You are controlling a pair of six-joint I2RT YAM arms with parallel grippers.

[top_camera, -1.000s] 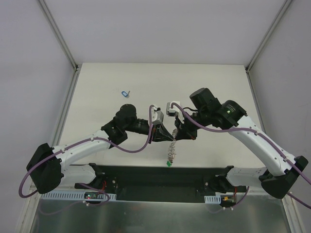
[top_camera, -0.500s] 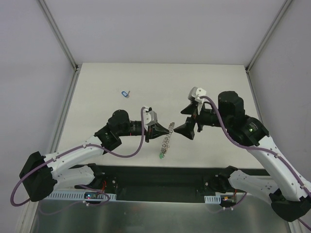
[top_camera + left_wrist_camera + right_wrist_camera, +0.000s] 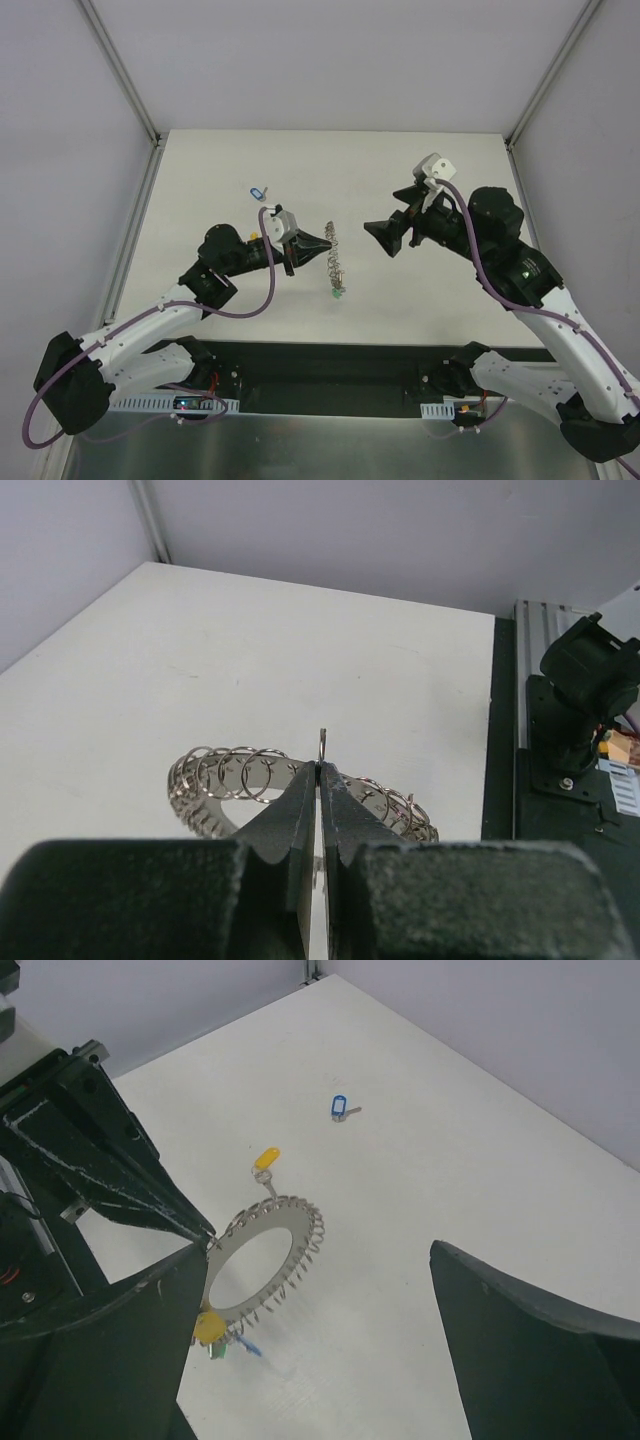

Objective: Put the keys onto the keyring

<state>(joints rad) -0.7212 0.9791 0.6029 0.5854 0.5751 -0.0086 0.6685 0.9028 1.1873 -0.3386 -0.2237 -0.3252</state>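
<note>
The keyring (image 3: 335, 264) is a flat grey disc edged with wire loops, held on edge above the table. My left gripper (image 3: 322, 244) is shut on its rim, and in the left wrist view the closed fingertips (image 3: 305, 790) pinch the keyring (image 3: 230, 774). Yellow, green and blue tagged keys (image 3: 210, 1328) hang from its lower edge, showing as a green speck (image 3: 338, 294) from above. My right gripper (image 3: 392, 226) stands open, apart to the right of the keyring (image 3: 262, 1260). A loose blue key (image 3: 258, 192) and a yellow key (image 3: 266, 1158) lie on the table.
The white table (image 3: 420, 170) has grey walls on three sides. A black rail with the arm bases (image 3: 330, 360) runs along the near edge. The left arm's links (image 3: 225, 260) lie across the table's left half.
The right gripper has opened, let go of the keyring and drawn back up and to the right. The left gripper, still shut on the keyring, has carried it farther from the near edge.
</note>
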